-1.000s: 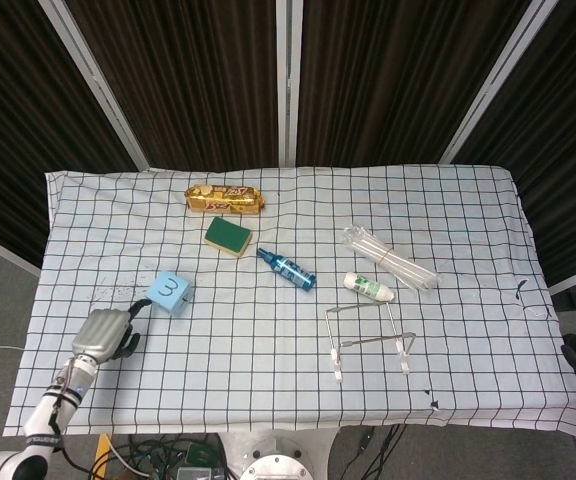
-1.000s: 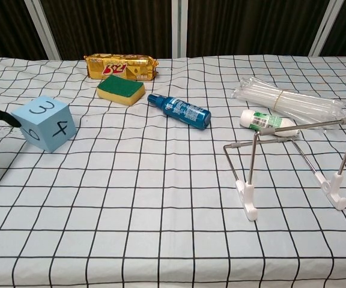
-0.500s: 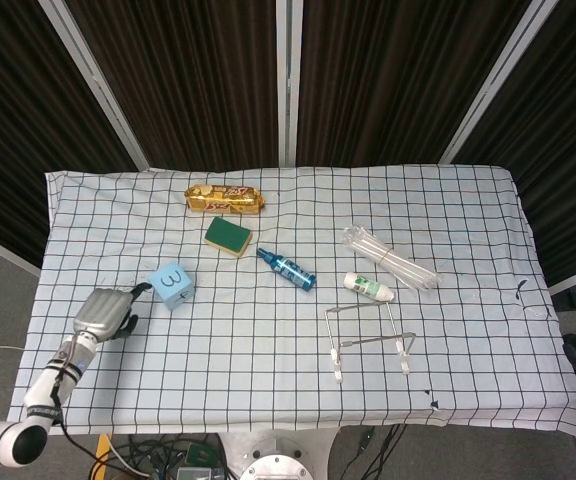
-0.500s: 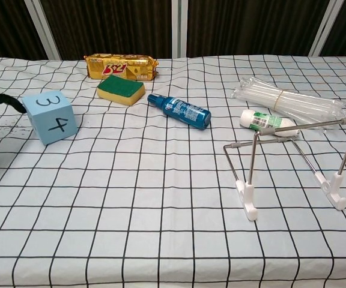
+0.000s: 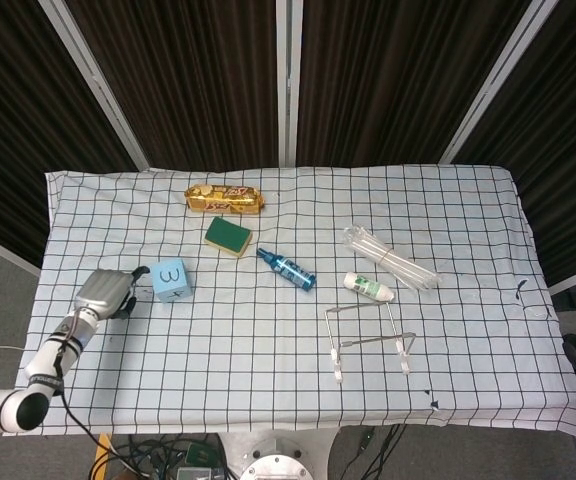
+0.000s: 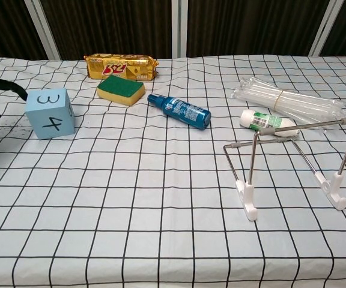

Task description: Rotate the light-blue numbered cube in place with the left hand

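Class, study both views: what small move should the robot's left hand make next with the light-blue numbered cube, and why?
Probably keep nudging the light-blue numbered cube round with a fingertip. The left hand sits just left of the cube, a dark finger reaching toward its left face; whether it touches is unclear. The cube rests flat on the checked cloth, 3 up, 4 facing front.

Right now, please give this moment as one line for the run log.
step: rotating cube | left robot hand: beside light-blue numbered cube, a fingertip at its left face | cube: flat on checked tablecloth, 3 up, 4 facing front | right robot hand: partly in view at the right edge
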Tool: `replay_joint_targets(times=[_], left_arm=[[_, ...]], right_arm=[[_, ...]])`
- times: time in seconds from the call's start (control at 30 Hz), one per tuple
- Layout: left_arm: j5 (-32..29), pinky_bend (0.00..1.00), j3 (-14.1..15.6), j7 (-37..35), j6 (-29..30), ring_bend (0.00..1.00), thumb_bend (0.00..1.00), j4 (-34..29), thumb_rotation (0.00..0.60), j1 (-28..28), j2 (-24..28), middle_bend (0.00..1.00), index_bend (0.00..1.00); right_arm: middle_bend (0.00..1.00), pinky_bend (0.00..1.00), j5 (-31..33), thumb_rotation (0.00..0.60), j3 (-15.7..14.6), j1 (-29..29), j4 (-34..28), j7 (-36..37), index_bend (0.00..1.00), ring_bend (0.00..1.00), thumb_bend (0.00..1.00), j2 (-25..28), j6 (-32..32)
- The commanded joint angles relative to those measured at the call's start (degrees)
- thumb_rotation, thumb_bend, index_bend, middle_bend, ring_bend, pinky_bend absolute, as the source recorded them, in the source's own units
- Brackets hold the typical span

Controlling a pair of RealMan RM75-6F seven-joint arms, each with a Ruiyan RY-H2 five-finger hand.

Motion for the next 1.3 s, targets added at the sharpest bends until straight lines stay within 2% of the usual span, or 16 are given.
replay_joint_targets(times=[0.03,0.43,0.63,0.87,1.03,1.17,1.3], left_arm=[[-0.2,0.78,0.1,-0.4,-1.0,0.83,0.53,0.6,0.600,-1.0,0.1,0.82,0.15],[1.0,0.78,0.4,-0.2,-3.3,0.83,0.54,1.7,0.600,-5.3,0.3,0.82,0.16],[-1.1,0.78,0.7,0.6,-3.3,0.83,0.54,3.2,0.600,-6.9,-0.1,0.82,0.16],[-2.1,0.78,1.4,2.4,-0.3,0.83,0.54,3.0,0.600,-7.3,0.3,0.82,0.16],[-1.8,0.78,1.2,5.5,3.8,0.83,0.54,-1.0,0.600,-7.7,1.6,0.82,0.16],[-4.3,0.79,0.5,6.6,2.9,0.84,0.54,-5.0,0.600,-9.5,2.9,0.83,0.16],[-11.9,0.80,0.5,9.1,0.3,0.86,0.56,-6.4,0.600,-13.2,2.1,0.84,0.13]], right_arm=[[0.00,0.00,0.1,0.600,0.0,0.0,-0.1,-0.1,0.00,0.00,0.18,0.0,-0.1],[0.00,0.00,0.2,0.600,0.1,0.2,-0.9,-1.1,0.00,0.00,0.18,0.1,-0.3],[0.00,0.00,0.6,0.600,0.1,0.3,-0.4,-0.8,0.00,0.00,0.18,-0.2,-0.7],[0.00,0.00,0.6,0.600,0.2,0.3,-0.1,-0.6,0.00,0.00,0.18,-0.3,-0.6],[0.00,0.00,0.7,0.600,0.2,0.4,-0.3,-1.1,0.00,0.00,0.18,-0.3,-0.7],[0.00,0.00,0.6,0.600,0.2,0.5,-0.3,-1.1,0.00,0.00,0.18,-0.4,-0.8],[0.00,0.00,0.8,0.600,0.0,0.6,0.3,-0.8,0.00,0.00,0.18,-0.7,-1.3]])
